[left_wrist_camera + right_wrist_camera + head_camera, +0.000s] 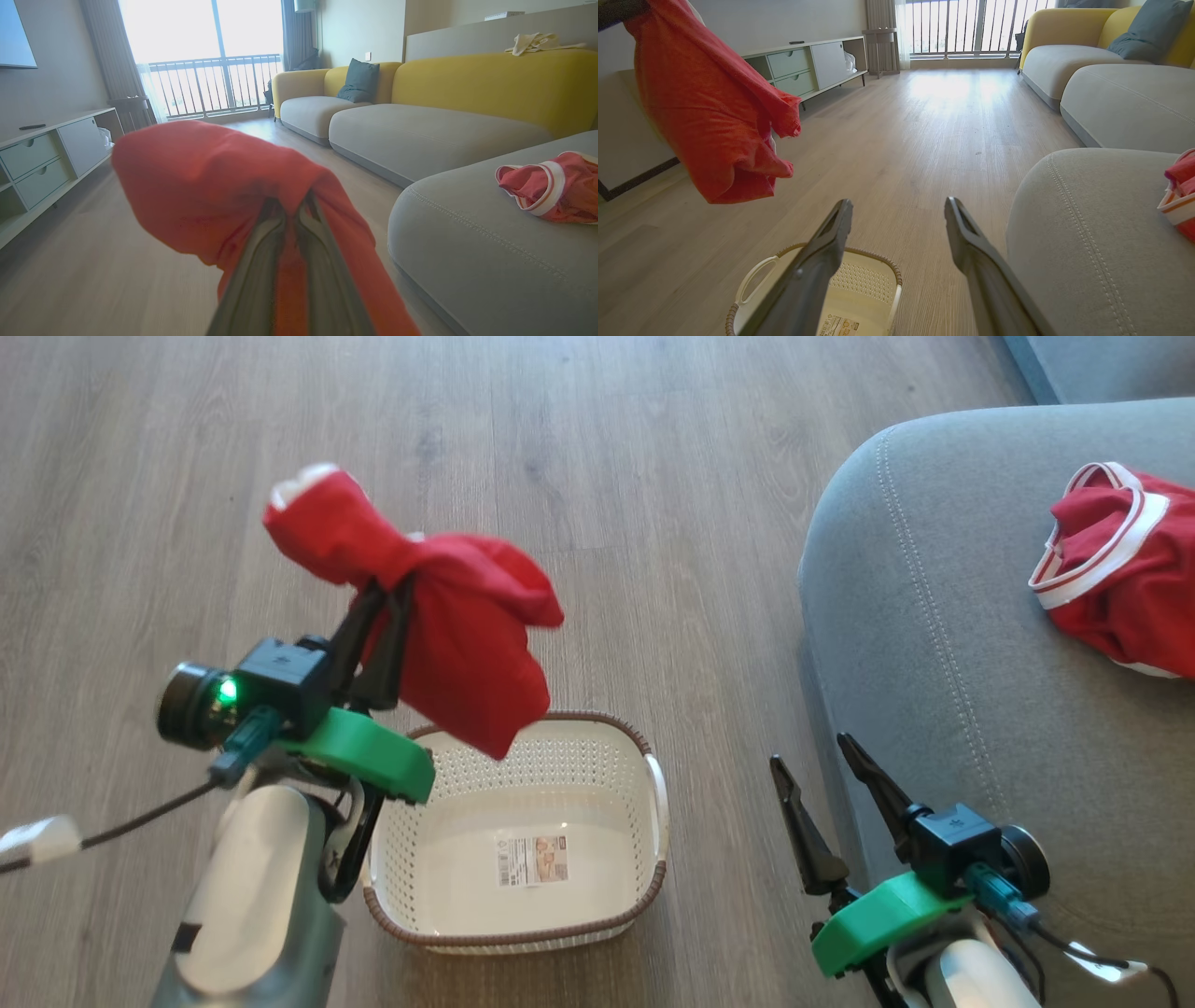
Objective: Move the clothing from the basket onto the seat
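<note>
The floor point(653, 476) was of pale grey-brown wooden planks. At the left side of the room stood a low white cabinet point(42, 158) with drawers. Next came a bright window point(187, 28) behind a balcony railing point(210, 84), and then a long sofa point(420, 135) with a yellow backrest point(467, 79) and a blue-grey pillow point(359, 80).

Nearer, at the left, the left claw point(394, 586) was closed almost fully on a plain red garment point(467, 635). The garment hung in the air, higher than the basket point(597, 775) and near its far rim. The basket stood on the floor, with its paper label point(532, 861) showing on the bottom. To the right of it, the right claw point(810, 752) was wide open and held nothing. It was just beside the rounded corner of the grey seat point(934, 616), which had lines of pale stitching. On the seat lay a second red garment point(1120, 579) with white trim bands, well apart from the right claw.
</note>
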`<state>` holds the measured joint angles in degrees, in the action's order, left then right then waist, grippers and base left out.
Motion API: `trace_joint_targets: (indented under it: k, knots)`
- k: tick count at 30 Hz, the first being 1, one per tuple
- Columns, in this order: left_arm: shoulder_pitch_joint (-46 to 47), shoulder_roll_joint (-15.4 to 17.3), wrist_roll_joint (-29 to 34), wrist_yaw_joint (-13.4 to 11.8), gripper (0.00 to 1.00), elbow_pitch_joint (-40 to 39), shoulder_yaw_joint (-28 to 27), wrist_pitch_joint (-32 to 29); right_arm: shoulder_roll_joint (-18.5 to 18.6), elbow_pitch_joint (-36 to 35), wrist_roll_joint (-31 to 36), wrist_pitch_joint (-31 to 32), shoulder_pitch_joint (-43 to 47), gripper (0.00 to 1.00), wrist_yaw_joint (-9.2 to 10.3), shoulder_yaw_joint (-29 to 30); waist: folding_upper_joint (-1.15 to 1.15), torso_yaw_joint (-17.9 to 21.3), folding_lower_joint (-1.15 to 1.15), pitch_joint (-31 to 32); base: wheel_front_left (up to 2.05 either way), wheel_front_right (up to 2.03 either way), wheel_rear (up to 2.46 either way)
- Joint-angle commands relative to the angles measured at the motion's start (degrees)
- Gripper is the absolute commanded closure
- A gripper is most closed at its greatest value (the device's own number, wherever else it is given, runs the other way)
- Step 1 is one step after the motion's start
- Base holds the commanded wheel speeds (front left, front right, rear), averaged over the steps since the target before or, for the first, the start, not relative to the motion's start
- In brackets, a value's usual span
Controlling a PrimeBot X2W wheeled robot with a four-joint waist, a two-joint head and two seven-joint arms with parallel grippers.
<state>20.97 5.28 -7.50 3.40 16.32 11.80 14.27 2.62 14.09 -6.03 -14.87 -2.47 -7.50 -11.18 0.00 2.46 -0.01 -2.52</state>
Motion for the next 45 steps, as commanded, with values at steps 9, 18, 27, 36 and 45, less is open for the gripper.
trace_joint_targets:
  k: [9,18,27,36,45]
  knots:
    - [0.1,-1.9,1.6,1.3,1.00,-20.8,-5.1,0.7,0.3,-2.5,0.0,-0.1,-0.1,0.00,0.01,-0.4,0.00,0.8,0.01,0.2,0.00,0.00,0.00]
    - [-0.7,-2.3,1.9,2.7,1.00,-26.6,-1.2,0.7,0.3,-2.4,-0.4,-0.1,0.1,0.00,0.01,-0.5,0.00,1.6,0.01,0.2,0.00,0.00,0.00]
    - [-2.7,-2.4,3.2,3.6,1.00,-26.1,6.9,0.7,0.3,-2.9,-1.0,-0.1,-0.3,0.00,0.01,-0.2,0.00,2.8,0.01,0.2,0.00,0.00,0.00]
    - [-5.1,-2.4,4.5,3.9,1.00,-24.8,12.6,0.7,0.3,-2.8,-0.8,-0.1,-0.2,0.00,0.01,0.1,0.00,3.3,0.01,0.4,0.00,0.00,0.00]
    - [-7.6,-1.6,5.5,4.0,1.00,-21.9,15.5,0.7,0.3,-2.9,-0.5,-0.1,-0.2,0.00,0.01,0.4,0.00,3.5,0.01,0.4,0.00,0.00,0.00]
